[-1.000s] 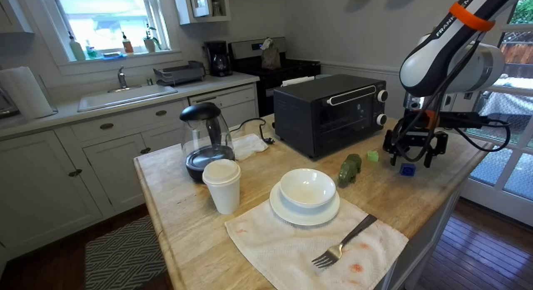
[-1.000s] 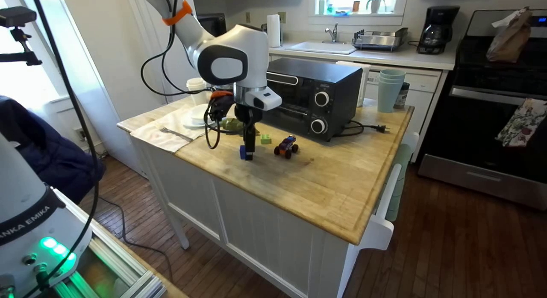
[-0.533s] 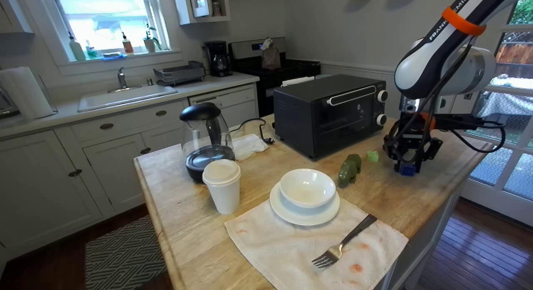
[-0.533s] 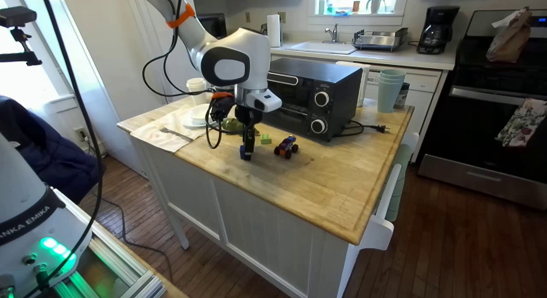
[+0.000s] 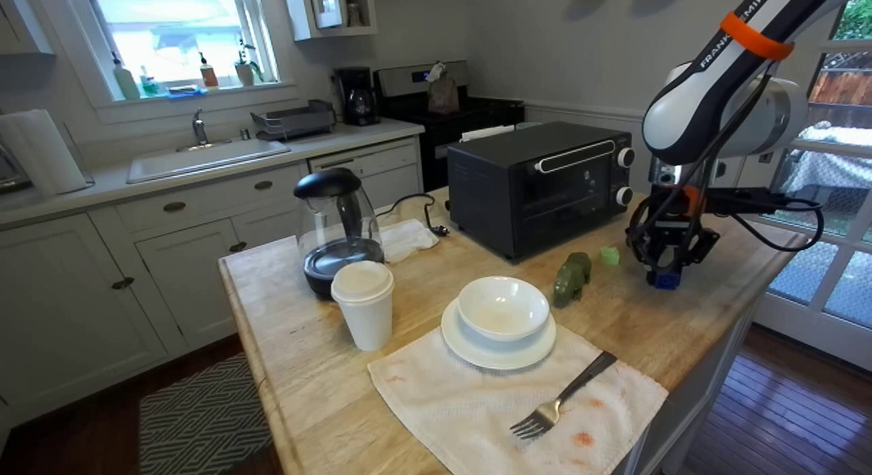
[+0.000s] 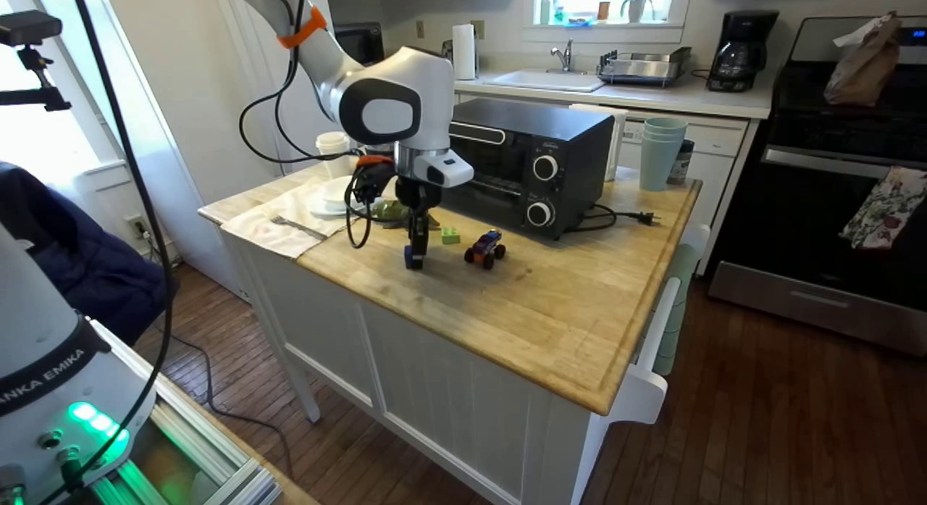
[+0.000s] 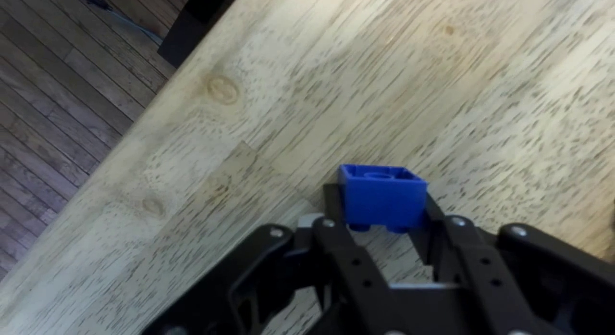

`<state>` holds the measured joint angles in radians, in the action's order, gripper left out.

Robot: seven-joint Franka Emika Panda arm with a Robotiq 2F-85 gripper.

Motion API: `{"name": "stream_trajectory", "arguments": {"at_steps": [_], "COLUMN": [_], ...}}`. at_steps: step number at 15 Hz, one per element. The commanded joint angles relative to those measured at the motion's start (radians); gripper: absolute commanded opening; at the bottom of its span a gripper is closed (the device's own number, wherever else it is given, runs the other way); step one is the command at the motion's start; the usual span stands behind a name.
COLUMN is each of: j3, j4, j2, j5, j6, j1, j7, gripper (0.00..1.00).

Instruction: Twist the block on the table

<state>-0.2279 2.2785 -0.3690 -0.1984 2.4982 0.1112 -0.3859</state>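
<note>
The small bright blue block [image 7: 384, 200] is pinched between both black fingertips in the wrist view, its hollow side towards the top of that picture and its studs towards the palm. My gripper [image 7: 383, 205] is shut on it, one finger at each side. In an exterior view the block [image 5: 666, 280] shows under the gripper [image 5: 665, 273], low over the wooden table [image 5: 306, 379]. From another angle the block [image 6: 409, 256] peeks out beside a dark finger [image 6: 418, 253]. Whether it touches the tabletop or is slightly raised, I cannot tell.
Close by are a green block [image 5: 610, 255], a green toy animal [image 5: 572, 279] and a toy truck [image 6: 485, 249]. A black toaster oven [image 5: 490, 209] stands behind them. Bowl [image 5: 504, 304], plate, cloth, fork [image 5: 569, 393], cup [image 5: 368, 318] and kettle occupy the rest. The table edge [image 7: 144, 128] is near.
One second ago the fingers stood spread around the blue block. The gripper lowered, its fingers came together, and it now grips the block. The arm has shifted slightly left in both exterior views.
</note>
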Motion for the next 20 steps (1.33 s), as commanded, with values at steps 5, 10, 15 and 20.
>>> {"name": "stream_trajectory", "arguments": {"at_steps": [5,10,15,20], "j3": [-0.056,-0.131,-0.259,-0.540], "j4": [0.141,0.207,0.249,0.235], "j2": [0.078,0.105,0.109,0.059], "j5": [0.164,0.335,0.580,0.890], "j6": [0.168,0.267,0.377,0.470], "j1": [-0.136,-0.237,-0.363,-0.626], "j7": [-0.255,-0.483,-0.773,-1.136], "gripper": [0.11,0.11,0.11,0.11]}}
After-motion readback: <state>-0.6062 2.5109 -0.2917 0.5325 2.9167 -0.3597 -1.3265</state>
